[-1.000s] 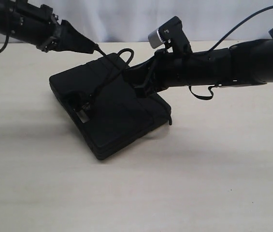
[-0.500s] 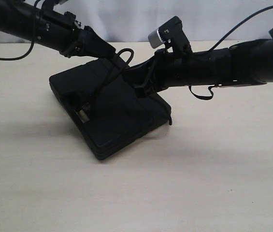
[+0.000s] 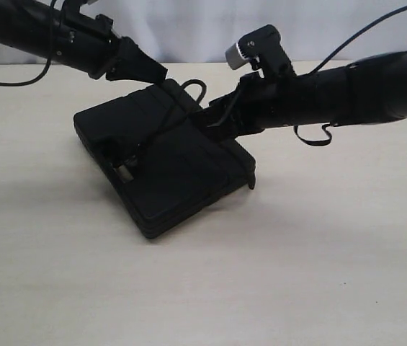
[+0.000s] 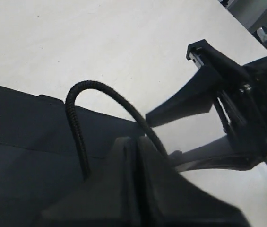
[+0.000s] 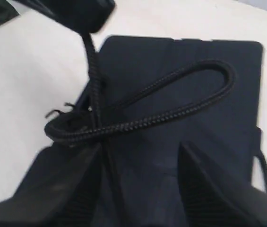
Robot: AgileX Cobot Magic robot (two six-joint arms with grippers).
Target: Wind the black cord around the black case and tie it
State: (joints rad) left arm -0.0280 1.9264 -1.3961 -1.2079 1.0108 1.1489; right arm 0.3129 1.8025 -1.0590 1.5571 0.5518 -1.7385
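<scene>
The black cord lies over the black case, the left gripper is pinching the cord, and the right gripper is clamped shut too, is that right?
Not quite: the right gripper is open. The right wrist view shows its fingers spread apart over the black case, where the black cord lies in a loop. The left gripper does pinch the cord.

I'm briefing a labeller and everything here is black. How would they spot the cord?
Find the black case lying on the pale table. The black cord crosses its top, arching up beside the left tool. Only it is braided; case and arms are smooth.
</scene>
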